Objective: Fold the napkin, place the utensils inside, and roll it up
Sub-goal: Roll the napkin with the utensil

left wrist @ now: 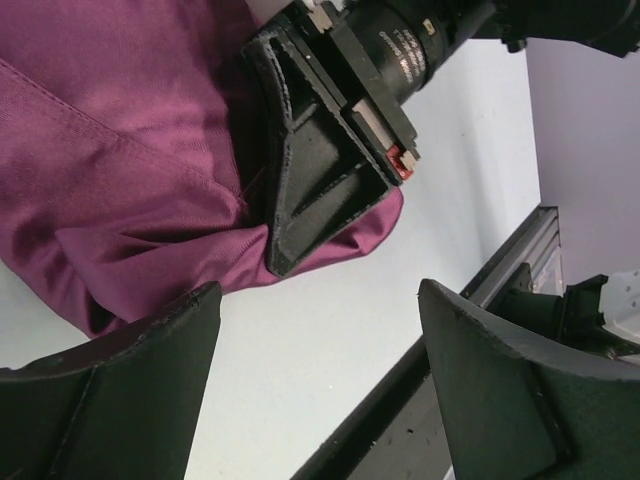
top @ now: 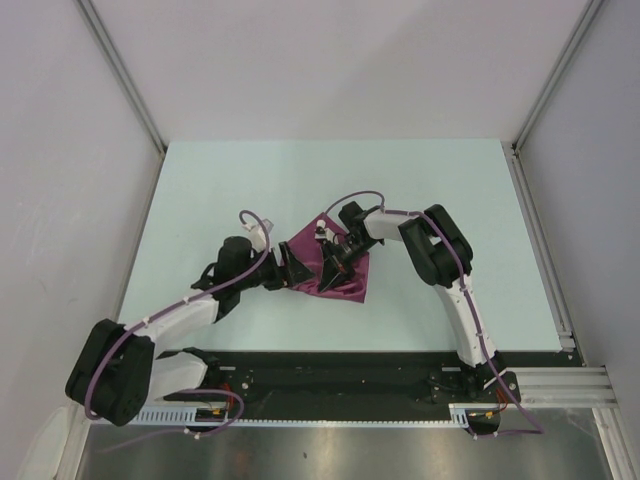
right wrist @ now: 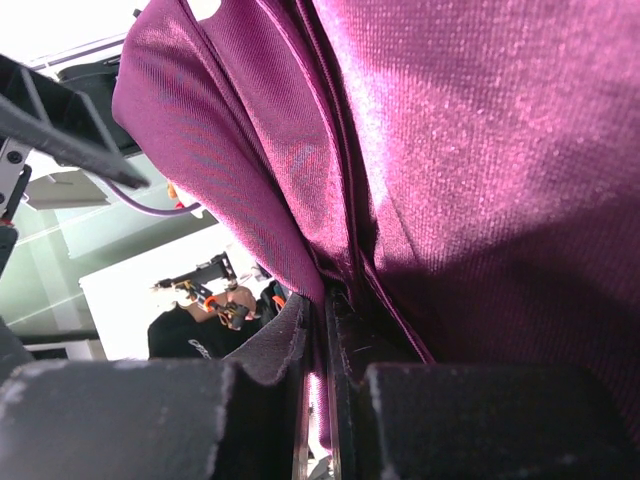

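The plum napkin (top: 340, 270) lies bunched at the middle of the table, between the two arms. My right gripper (top: 335, 262) is shut on a fold of the napkin (right wrist: 330, 290), which fills most of the right wrist view. My left gripper (top: 290, 268) is open and empty at the napkin's left edge. In the left wrist view the napkin (left wrist: 120, 170) lies beyond my open fingers (left wrist: 150, 360), with the right gripper's black fingers (left wrist: 320, 170) pinching its edge. The orange utensils are hidden.
The pale green table (top: 330, 190) ends at a black strip along the near edge (top: 340, 370). A metal rail (top: 545, 250) runs along the right side. White walls enclose the table on three sides.
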